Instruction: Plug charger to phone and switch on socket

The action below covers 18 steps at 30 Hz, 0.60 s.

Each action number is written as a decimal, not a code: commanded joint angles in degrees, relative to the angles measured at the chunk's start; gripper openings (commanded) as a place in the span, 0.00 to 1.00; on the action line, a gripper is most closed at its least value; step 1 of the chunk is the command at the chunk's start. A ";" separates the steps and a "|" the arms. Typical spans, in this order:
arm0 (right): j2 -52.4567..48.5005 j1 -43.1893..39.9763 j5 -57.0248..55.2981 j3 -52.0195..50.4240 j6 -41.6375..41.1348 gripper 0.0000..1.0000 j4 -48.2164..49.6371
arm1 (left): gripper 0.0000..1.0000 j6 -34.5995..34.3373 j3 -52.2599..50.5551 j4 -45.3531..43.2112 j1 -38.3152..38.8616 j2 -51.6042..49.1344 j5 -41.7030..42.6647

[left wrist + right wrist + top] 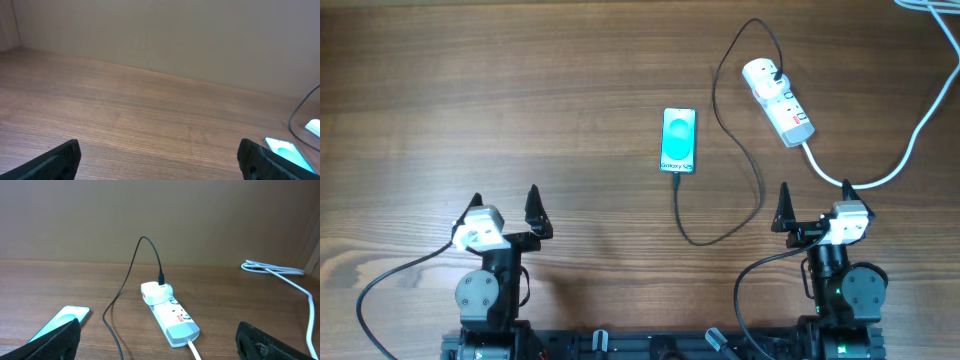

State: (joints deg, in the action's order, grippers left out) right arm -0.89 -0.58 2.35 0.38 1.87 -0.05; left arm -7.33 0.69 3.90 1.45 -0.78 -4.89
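Observation:
The phone (679, 140) lies flat at the table's middle, cyan screen up. It also shows in the right wrist view (57, 324) and the left wrist view (287, 150). The charger's black cable (758, 190) runs from the phone's near edge, loops and rises to the white plug head (760, 72), which sits in the socket (786, 112). The socket also shows in the right wrist view (175, 319), with its plug head (156, 292). My left gripper (505, 205) (160, 167) and right gripper (813, 205) (160, 345) are open, empty and near the front edge.
The socket's thick white cord (905, 150) curves from the strip's near end past my right gripper and off to the right; it also shows in the right wrist view (280, 272). A wall rises behind the wooden table (470, 90).

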 commanded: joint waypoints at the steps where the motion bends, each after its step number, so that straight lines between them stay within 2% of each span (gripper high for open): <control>1: 0.68 -0.24 0.24 -0.07 1.11 1.00 0.04 | 1.00 4.46 -0.35 0.09 0.31 0.59 0.22; 5: 0.68 -0.24 0.24 -0.07 1.11 1.00 0.04 | 1.00 6.97 -0.35 0.24 0.31 0.59 0.98; 18: 0.68 -0.24 0.24 -0.07 1.11 1.00 0.04 | 1.00 6.97 -0.35 0.42 0.31 0.59 2.08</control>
State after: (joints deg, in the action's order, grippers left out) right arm -0.89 -0.58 2.35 0.38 1.87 -0.05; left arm -1.54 0.69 4.12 1.45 -0.78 -3.97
